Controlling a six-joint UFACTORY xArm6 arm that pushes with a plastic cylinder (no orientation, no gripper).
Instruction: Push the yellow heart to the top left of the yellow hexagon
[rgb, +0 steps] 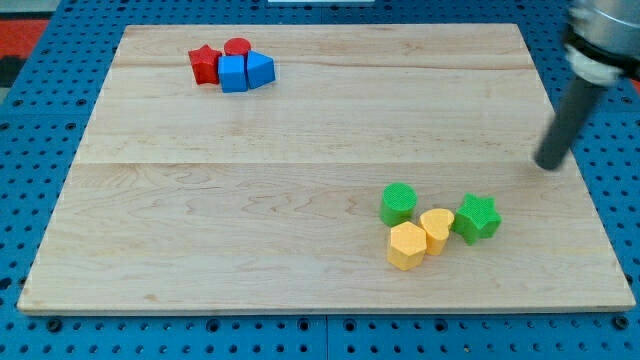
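The yellow heart (437, 228) lies near the view's bottom right, touching the yellow hexagon (407, 246) on the hexagon's upper right. A green cylinder (398, 204) sits just above the hexagon and left of the heart. A green star (477, 218) touches the heart on its right. My tip (549, 165) is at the view's right, above and to the right of the green star, apart from all blocks.
A cluster at the view's top left holds a red star (205, 64), a red cylinder (237, 48), a blue cube (233, 72) and a blue pentagon-like block (260, 69). The wooden board (300, 180) lies on a blue pegboard.
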